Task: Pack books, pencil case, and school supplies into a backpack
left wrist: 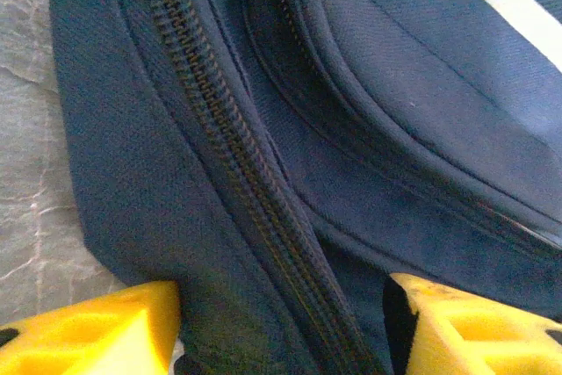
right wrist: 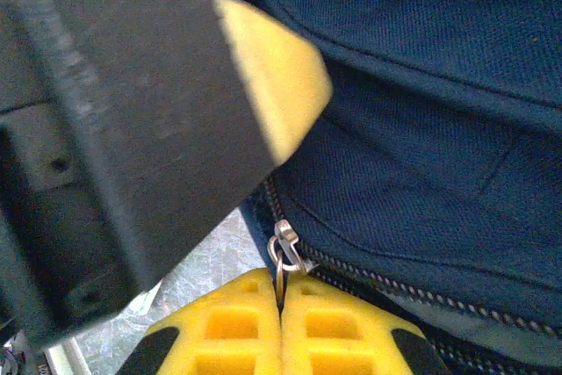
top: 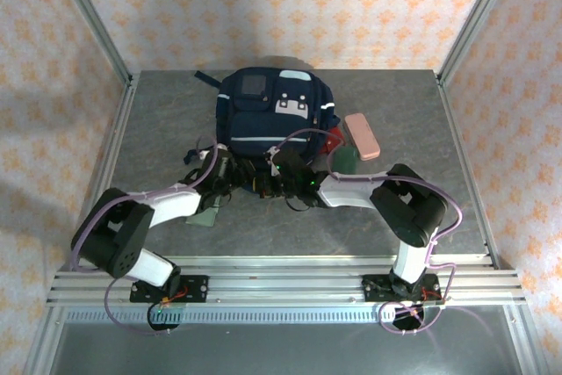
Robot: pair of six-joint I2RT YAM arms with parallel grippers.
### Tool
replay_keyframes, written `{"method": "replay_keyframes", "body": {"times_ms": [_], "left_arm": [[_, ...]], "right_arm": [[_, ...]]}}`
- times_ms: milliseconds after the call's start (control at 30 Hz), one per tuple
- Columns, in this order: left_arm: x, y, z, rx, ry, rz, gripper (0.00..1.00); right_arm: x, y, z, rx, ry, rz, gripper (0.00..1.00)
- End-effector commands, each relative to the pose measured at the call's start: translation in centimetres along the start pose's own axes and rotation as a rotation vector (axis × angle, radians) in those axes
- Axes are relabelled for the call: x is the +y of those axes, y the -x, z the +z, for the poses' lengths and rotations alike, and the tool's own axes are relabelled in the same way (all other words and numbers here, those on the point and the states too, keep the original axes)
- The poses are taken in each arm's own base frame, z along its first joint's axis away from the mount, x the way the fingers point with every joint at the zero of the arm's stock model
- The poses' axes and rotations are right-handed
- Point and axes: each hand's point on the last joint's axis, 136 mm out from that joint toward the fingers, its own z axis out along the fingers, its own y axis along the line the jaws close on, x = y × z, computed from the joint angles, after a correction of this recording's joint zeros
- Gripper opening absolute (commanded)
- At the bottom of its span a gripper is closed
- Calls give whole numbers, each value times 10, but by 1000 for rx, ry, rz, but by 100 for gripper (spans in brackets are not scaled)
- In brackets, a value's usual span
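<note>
Closest to the right wrist camera, the right gripper (right wrist: 281,322) has its two yellow fingers pressed together. The small metal zipper pull (right wrist: 286,250) of the backpack (right wrist: 421,129) is pinched between them. Above it, the same view shows a black finger with a yellow fingertip (right wrist: 274,76) of the left gripper, close over the navy fabric.

The left wrist camera gives what the other does not. The left gripper (left wrist: 281,335) is open, with its yellow fingers well apart on both sides of a fold of the backpack. The dark zipper (left wrist: 237,173) runs between them. A strip of grey desk (left wrist: 26,129) lies beside the backpack's edge.

From the top camera the whole backpack is seen lying on the desk with its front up. Both grippers meet at its near edge. Its front carries white and light-blue patches (top: 294,104) and a pale stripe (top: 263,140); any writing there is too small to read.

The pink pencil case (top: 362,136) lies just beside the backpack's right side. The red square (top: 334,140) touches that same side. The dark green rectangle (top: 345,161) is next to the red square, nearer the arms. A pale green flat item (top: 206,217) lies near the backpack's near left corner, partly under the left arm.
</note>
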Motion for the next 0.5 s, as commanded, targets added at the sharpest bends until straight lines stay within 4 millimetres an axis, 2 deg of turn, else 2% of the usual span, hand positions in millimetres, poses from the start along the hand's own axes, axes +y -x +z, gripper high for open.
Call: {"method": "replay_keyframes", "body": {"times_ms": [0, 67, 100, 133, 233, 333, 467], "left_arm": [[-10, 20, 12, -75, 8, -2, 44], [-9, 20, 17, -66, 19, -2, 15], [-7, 22, 18, -64, 24, -1, 4], [-7, 22, 18, -64, 27, 0, 0], [-4, 31, 11, -83, 25, -2, 0], [-2, 43, -2, -112, 16, 4, 0], [10, 61, -19, -148, 28, 10, 0]], "right_arm": [[14, -9, -3, 17, 30, -46, 0], [9, -11, -5, 18, 13, -51, 0], [6, -12, -7, 16, -3, -56, 0], [3, -13, -9, 14, -22, -62, 0], [-11, -14, -17, 13, -87, -73, 0], [-34, -12, -30, 6, -150, -51, 0], [-81, -6, -57, -27, -274, -9, 0]]}}
